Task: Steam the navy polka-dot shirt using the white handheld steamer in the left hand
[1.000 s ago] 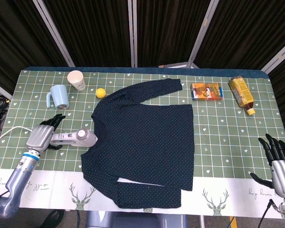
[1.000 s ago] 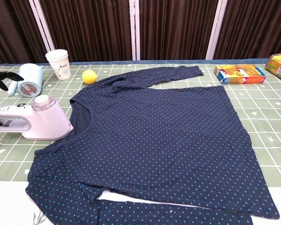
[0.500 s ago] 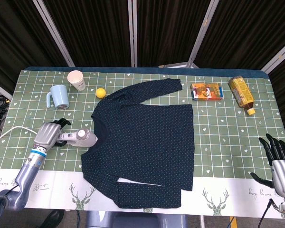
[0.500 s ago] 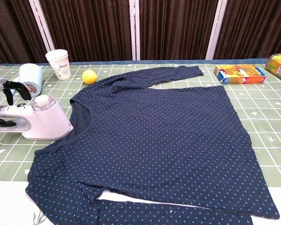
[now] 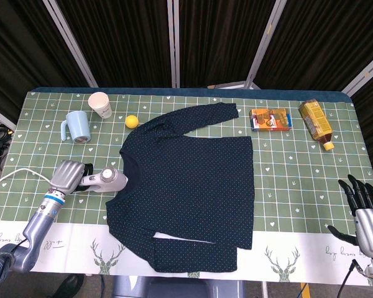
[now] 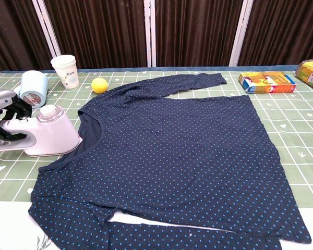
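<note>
The navy polka-dot shirt (image 5: 186,180) (image 6: 177,151) lies flat in the middle of the table, collar to the left. The white handheld steamer (image 5: 110,180) (image 6: 49,133) lies on the table with its head touching the collar. My left hand (image 5: 69,176) (image 6: 2,107) is on the steamer's handle, with fingers curled around it from above and below. My right hand (image 5: 365,211) hovers at the table's near right corner, fingers spread, holding nothing. The chest view does not show it.
A blue mug (image 5: 78,126) (image 6: 34,88), a paper cup (image 5: 100,103) (image 6: 65,70) and a yellow ball (image 5: 132,121) (image 6: 98,85) stand at the back left. An orange box (image 5: 271,118) (image 6: 266,82) and a yellow bottle (image 5: 316,122) lie at the back right. The steamer's white cord (image 5: 15,174) trails off the left edge.
My left hand has slid right along the handle toward the steamer's head, and its fingers have closed around the handle. The steamer, the shirt and my right hand have stayed put.
</note>
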`<state>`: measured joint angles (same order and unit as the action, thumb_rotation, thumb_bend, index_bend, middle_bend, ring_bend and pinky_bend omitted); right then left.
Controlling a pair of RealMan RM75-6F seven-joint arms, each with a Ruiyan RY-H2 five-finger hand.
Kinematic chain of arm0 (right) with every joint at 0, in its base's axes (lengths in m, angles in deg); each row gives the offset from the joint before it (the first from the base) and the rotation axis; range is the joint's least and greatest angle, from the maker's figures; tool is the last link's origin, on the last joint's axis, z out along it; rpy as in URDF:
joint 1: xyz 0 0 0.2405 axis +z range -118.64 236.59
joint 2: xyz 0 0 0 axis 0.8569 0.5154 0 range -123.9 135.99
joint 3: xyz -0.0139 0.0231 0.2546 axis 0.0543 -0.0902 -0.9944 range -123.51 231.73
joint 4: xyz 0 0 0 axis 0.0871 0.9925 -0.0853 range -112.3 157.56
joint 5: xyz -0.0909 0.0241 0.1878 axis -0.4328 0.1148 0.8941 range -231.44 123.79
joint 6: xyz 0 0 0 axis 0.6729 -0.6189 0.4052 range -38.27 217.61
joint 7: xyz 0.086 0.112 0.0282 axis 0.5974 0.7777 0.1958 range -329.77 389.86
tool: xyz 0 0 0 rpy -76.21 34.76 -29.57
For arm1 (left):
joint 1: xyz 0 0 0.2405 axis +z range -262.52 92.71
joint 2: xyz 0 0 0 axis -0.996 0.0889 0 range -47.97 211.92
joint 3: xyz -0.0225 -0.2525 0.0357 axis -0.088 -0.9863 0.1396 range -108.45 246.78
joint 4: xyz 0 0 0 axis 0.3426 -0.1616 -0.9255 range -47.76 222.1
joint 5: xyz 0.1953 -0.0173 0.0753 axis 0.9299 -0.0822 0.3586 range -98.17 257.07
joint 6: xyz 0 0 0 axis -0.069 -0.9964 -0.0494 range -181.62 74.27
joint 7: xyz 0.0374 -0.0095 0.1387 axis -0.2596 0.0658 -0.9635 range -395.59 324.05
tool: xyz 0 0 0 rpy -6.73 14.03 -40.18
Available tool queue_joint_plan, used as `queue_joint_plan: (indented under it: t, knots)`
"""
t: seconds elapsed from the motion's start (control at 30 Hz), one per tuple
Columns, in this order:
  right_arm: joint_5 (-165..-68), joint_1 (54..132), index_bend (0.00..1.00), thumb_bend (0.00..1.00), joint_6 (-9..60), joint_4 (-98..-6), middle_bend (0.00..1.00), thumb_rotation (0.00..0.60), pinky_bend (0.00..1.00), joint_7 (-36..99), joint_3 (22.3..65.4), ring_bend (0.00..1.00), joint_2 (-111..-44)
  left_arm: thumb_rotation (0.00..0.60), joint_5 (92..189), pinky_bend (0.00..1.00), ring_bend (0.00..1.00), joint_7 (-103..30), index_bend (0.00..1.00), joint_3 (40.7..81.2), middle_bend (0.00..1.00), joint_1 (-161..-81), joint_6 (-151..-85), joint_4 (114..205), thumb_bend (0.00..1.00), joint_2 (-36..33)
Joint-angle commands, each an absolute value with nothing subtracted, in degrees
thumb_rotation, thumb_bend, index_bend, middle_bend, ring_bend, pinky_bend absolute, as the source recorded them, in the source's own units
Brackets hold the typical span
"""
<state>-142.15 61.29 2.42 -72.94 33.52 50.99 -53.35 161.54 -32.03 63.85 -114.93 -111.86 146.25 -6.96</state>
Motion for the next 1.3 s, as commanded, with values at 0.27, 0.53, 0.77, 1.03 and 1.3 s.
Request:
queue_joint_plan:
  t: [0.27, 0.53, 0.77, 1.03, 1.3]
  knots:
    - [-142.22, 61.39, 0.0, 0.0, 2.64, -72.95, 0.0, 0.6, 0.0, 32.95, 51.09, 0.0, -53.57, 0.6, 163.73, 1.0, 0.87, -29.18, 0.91, 64.66, 0.87, -115.3, -113.76, 147.11, 0.51, -5.59]
    - [-141.13, 61.62, 0.0, 0.0, 3.15, -72.94, 0.0, 0.6, 0.0, 31.77, 50.69, 0.0, -53.98, 0.6, 166.75, 1.0, 0.87, -23.23, 0.92, 64.07, 0.88, -117.23, -116.07, 150.63, 0.52, -2.8]
    - [-139.4, 61.93, 0.0, 0.0, 4.07, -72.62, 0.0, 0.6, 0.0, 31.74, 50.09, 0.0, -54.1, 0.6, 165.33, 1.0, 0.87, -22.33, 0.94, 61.93, 0.88, -120.88, -112.36, 155.0, 0.57, -1.42]
    - [-137.2, 62.27, 0.0, 0.0, 5.19, -72.24, 0.0, 0.6, 0.0, 32.54, 49.25, 0.0, -53.86, 0.6, 161.7, 1.0, 0.87, -24.28, 0.94, 59.04, 0.88, -126.3, -106.07, 156.25, 0.59, -4.0]
    - [-135.6, 62.43, 0.0, 0.0, 5.96, -71.83, 0.0, 0.6, 0.0, 33.28, 48.68, 0.0, -53.7, 0.6, 159.25, 1.0, 0.87, -26.2, 0.94, 57.28, 0.88, -131.24, -101.29, 152.9, 0.59, -9.72]
